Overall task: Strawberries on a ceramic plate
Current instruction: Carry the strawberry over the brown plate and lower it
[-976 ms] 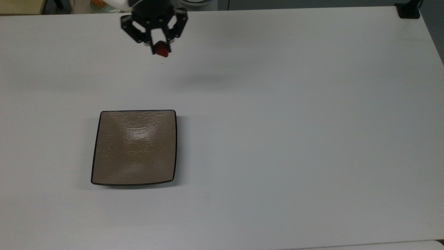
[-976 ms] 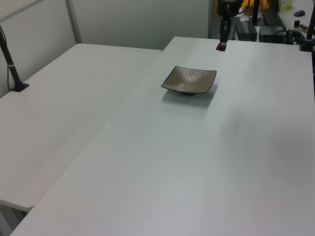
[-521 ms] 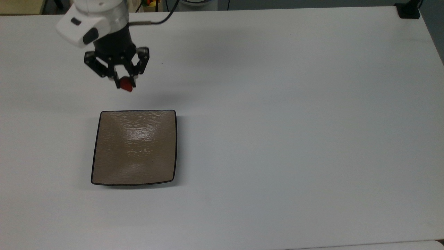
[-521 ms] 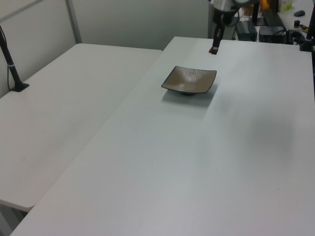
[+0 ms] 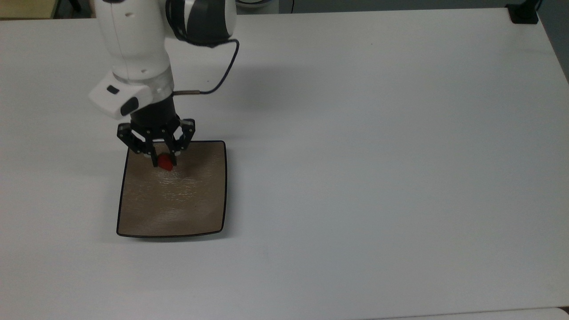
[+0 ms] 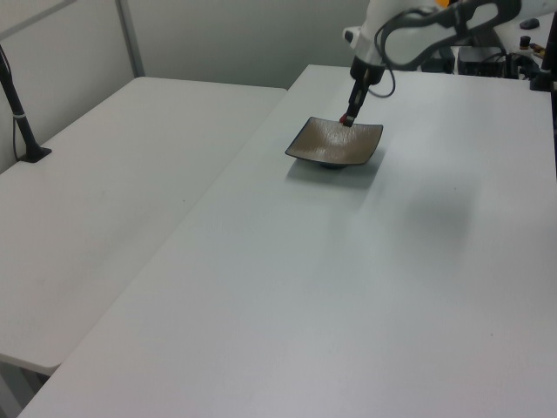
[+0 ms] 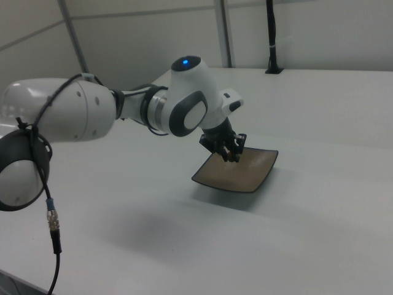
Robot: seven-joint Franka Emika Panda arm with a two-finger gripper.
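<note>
A small red strawberry (image 5: pixel 166 163) is pinched between the fingers of my gripper (image 5: pixel 164 162), which is shut on it. The gripper hangs over the far part of the square tan-brown ceramic plate (image 5: pixel 178 209) with a thin black rim. In the left view the strawberry (image 6: pixel 346 120) sits at the gripper (image 6: pixel 347 119) tip just above the plate (image 6: pixel 331 145) and its far edge. In the right view the gripper (image 7: pixel 233 156) points down onto the plate (image 7: pixel 239 175). The fruit does not touch the plate surface yet.
The plate rests on a wide white table (image 5: pixel 378 155). A second white table (image 6: pixel 104 200) adjoins it on the left view's left. A black clamp (image 5: pixel 523 13) sits at the top view's upper right corner. The arm's cable (image 5: pixel 222 75) loops beside the wrist.
The arm has carried the strawberry from the table's far edge down toward the plate and lowered it over the plate's far part. The plate has not moved.
</note>
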